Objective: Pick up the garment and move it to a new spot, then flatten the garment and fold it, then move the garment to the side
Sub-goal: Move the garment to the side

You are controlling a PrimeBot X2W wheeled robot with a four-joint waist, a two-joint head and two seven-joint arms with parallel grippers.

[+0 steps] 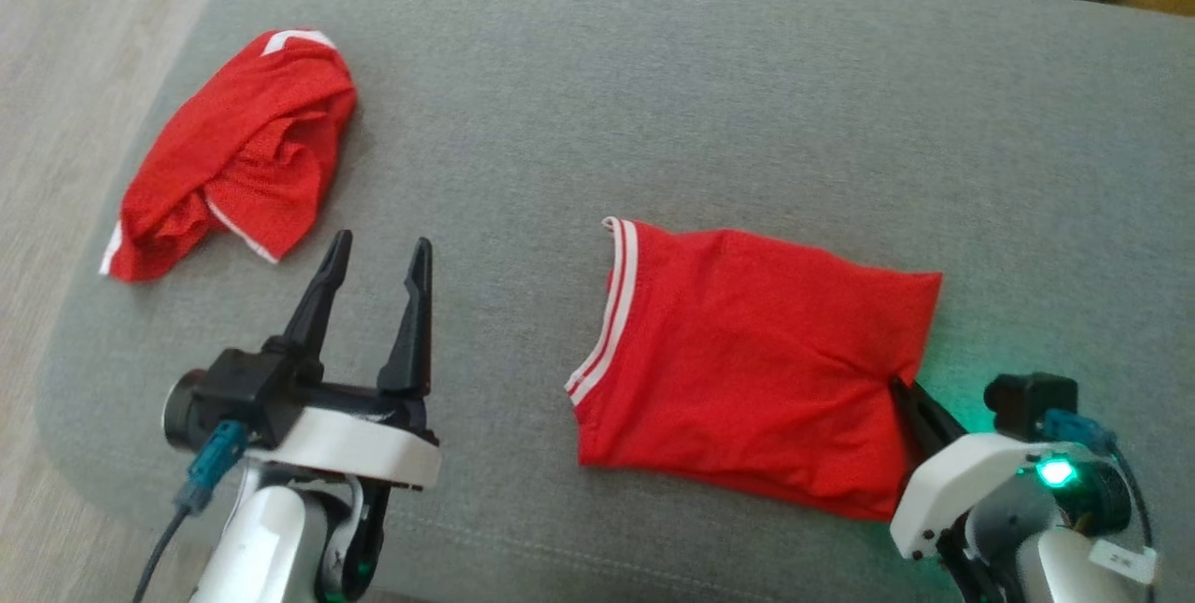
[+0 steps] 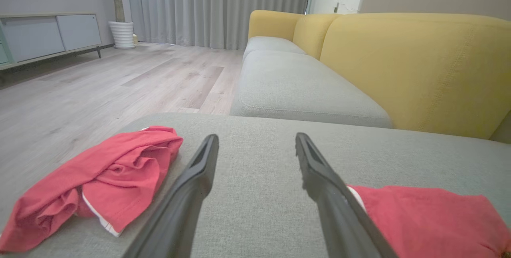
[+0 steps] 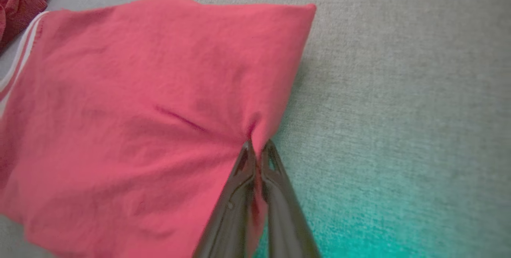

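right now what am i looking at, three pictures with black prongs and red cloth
It is a two-armed robot working over a grey sofa cushion. One picture comes from its head, looking down; the other two come from cameras on each wrist, looking along the prongs. The left tool is open and holds nothing. The right tool is shut, pinching the edge of a folded red garment. A second, crumpled red garment lies to the left.
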